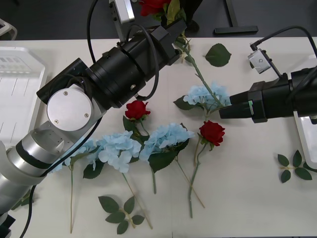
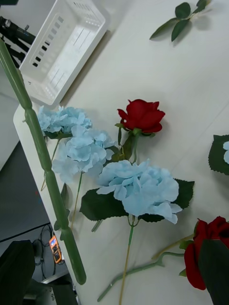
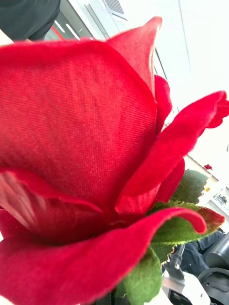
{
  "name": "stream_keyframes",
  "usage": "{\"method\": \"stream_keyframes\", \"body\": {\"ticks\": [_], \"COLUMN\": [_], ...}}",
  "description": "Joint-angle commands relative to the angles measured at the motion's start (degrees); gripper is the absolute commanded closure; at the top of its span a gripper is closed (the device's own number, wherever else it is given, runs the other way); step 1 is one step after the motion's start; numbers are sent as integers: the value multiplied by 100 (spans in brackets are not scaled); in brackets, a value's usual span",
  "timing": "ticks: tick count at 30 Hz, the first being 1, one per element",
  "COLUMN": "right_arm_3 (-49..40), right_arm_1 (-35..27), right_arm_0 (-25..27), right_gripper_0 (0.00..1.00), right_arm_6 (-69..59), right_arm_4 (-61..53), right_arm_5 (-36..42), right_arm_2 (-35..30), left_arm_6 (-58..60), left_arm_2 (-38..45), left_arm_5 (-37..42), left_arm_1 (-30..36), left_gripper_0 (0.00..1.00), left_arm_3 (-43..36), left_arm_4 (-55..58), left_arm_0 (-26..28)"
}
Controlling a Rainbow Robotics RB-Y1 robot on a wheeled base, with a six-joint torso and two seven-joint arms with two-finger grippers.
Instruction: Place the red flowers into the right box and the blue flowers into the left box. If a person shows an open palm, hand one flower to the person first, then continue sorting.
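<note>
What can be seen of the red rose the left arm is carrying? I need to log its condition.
The red rose is artificial, with woven-fabric petals tightly wrapped and fuzzy green sepals beneath. In the front view its bloom sits at the far table edge, just beyond the left gripper, which grips it below the bloom. Its long, knobbly green plastic stem trails from there toward the right gripper, passing over a blue flower. It looks intact.

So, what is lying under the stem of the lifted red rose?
The stem crosses over a blue hydrangea on the table. The right gripper's fingers at the stem are hidden.
</note>
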Motion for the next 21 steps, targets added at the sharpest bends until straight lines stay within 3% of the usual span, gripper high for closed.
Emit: {"method": "stream_keyframes", "body": {"ticks": [1,3,4,5,6,7,9,21], "right_arm_3": [-37,-37,-28,-37,-28,-28,-28,-37], "right_arm_1": [83,100,100,100,100,91,100,109], "right_arm_0": [-278,-330,-357,-392,-410,-418,-445,-497], "right_gripper_0": [0,1,10,26,54,74,98,100], "right_arm_6": [190,199,190,199,199,190,172,119], "right_arm_4": [-64,-64,-64,-55,-28,-28,-28,-37], "right_arm_5": [-260,-462,-541,-620,-717,-779,-893,-1086], "right_arm_2": [236,403,490,570,666,719,851,1079], "left_arm_6": [29,29,29,29,29,29,29,29], "left_arm_2": [43,43,43,43,43,43,43,43], "left_arm_5": [-76,-76,-76,-76,-76,-76,-76,-76], "left_arm_1": [-113,-113,-113,-113,-113,-113,-113,-113], "left_gripper_0": [100,100,100,100,100,100,100,100], "left_arm_3": [-135,-135,-135,-135,-135,-135,-135,-135], "left_arm_4": [-54,-54,-54,-54,-54,-54,-54,-54], "left_arm_0": [-151,-151,-151,-151,-151,-151,-151,-151]}}
